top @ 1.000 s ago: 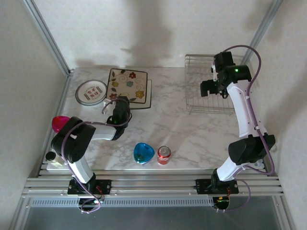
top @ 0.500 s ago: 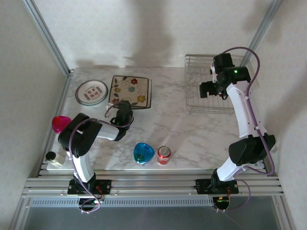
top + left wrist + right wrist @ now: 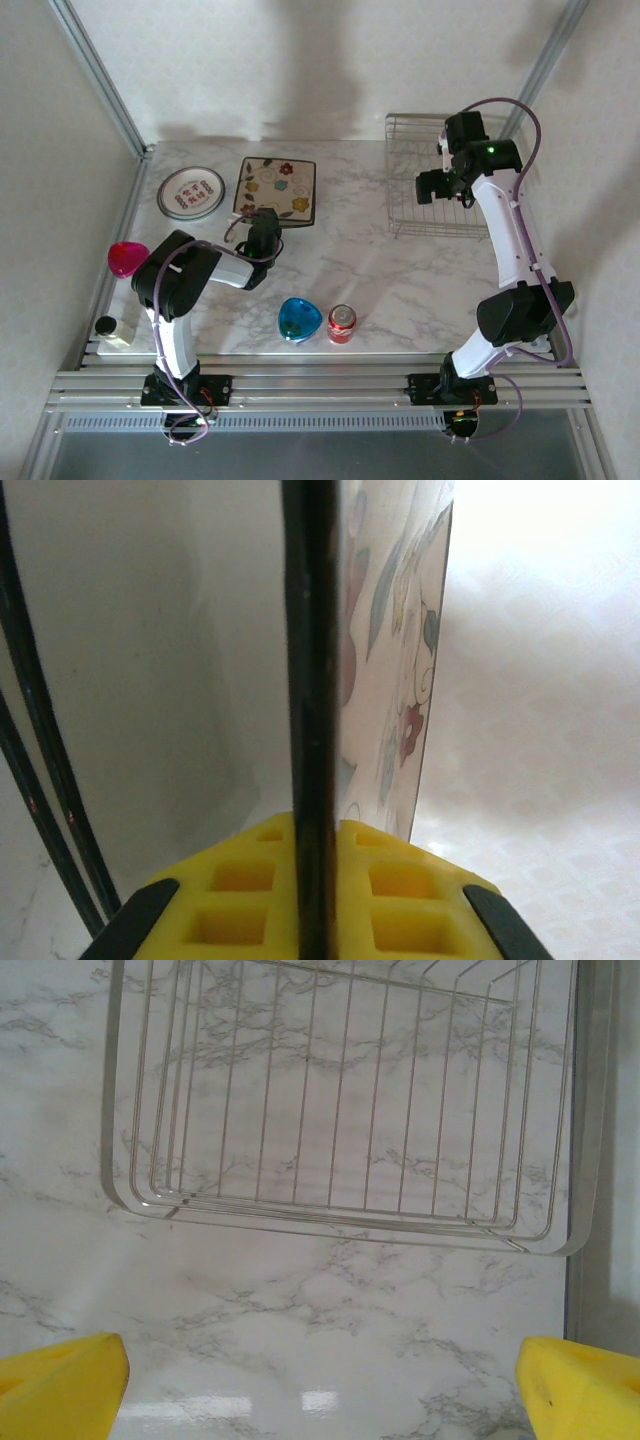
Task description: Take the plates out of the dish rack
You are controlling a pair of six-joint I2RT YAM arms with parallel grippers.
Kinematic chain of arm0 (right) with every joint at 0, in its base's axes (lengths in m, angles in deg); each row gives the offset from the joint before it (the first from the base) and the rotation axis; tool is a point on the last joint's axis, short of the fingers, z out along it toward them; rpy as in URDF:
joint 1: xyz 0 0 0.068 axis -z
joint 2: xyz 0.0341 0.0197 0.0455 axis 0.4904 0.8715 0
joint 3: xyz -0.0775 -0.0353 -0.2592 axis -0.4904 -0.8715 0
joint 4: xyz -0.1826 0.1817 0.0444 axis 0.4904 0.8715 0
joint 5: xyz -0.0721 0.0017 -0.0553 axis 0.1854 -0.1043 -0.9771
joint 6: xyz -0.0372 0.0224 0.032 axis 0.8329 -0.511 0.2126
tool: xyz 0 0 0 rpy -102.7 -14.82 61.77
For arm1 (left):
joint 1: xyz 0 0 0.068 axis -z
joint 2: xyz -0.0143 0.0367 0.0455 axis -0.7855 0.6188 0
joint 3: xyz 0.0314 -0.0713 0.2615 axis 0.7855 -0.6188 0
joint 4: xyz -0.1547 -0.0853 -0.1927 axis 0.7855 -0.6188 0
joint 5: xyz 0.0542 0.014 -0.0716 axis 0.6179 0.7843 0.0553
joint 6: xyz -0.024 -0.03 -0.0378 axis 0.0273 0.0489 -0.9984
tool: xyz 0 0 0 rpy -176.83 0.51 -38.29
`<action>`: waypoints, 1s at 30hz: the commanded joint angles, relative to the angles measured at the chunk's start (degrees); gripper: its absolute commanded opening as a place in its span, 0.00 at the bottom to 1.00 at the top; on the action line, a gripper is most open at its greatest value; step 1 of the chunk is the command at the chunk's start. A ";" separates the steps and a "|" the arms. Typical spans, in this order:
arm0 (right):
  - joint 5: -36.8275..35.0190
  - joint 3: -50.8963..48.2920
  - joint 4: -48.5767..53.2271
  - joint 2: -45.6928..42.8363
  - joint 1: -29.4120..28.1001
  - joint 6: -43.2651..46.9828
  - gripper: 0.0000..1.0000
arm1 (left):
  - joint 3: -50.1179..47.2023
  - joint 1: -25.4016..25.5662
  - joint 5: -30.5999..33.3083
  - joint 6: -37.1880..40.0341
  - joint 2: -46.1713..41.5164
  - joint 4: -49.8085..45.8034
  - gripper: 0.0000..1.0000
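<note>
A square cream plate [image 3: 275, 188] with flower marks lies at the back left of the marble table, and my left gripper [image 3: 262, 222] is shut on its near edge. In the left wrist view the plate's dark edge [image 3: 308, 680] runs between the yellow fingers [image 3: 240, 890], its flowered face [image 3: 398, 670] showing to the right. A round white plate [image 3: 191, 192] with red marks rests left of it. The silver wire dish rack [image 3: 430, 178] stands at the back right; its grid [image 3: 340, 1090] holds nothing. My right gripper [image 3: 440, 186] hovers open over the rack's near side.
A glossy blue bowl [image 3: 299, 319] and a red can [image 3: 342, 323] stand near the front middle. A pink bowl [image 3: 127, 258] and a small bottle [image 3: 105, 325] sit at the left edge. Metal frame posts and walls close in the back corners.
The left arm has swung a little right and the square plate it holds has shifted right and squared up. The right arm has not moved.
</note>
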 commanded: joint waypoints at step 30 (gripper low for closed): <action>1.46 -2.66 -2.04 -2.02 0.66 1.09 0.99 | 5.56 0.10 2.86 -4.04 -0.53 2.27 0.00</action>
